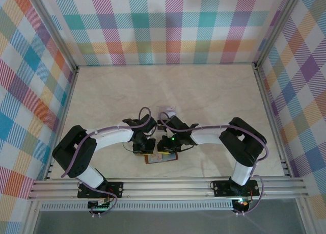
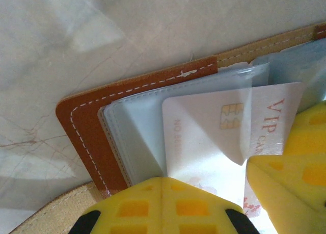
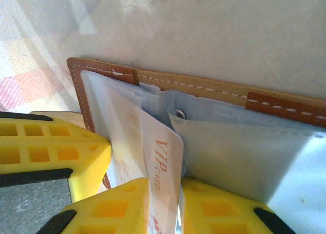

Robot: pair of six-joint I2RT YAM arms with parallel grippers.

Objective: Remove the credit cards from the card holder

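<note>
Credit card [image 3: 164, 157] marked VIP, once clamped by the right gripper [image 3: 164, 193], may drag the card holder [image 2: 81, 127] along if the left gripper [image 2: 162, 196], jaws shut, pinning it down, slips.

The surface [image 1: 204, 91] is a pale cream slab with a faint marble veining, smooth and bare over most of its width. Close to its near edge, in the middle, the card holder [image 2: 76, 127] lies opened flat with its reddish-brown stitched leather down against the surface and its clear pockets facing up. Farther back, well apart from the card holder and also about midway across, a small pale lilac object with a black front stands by itself directly on the surface.
</note>
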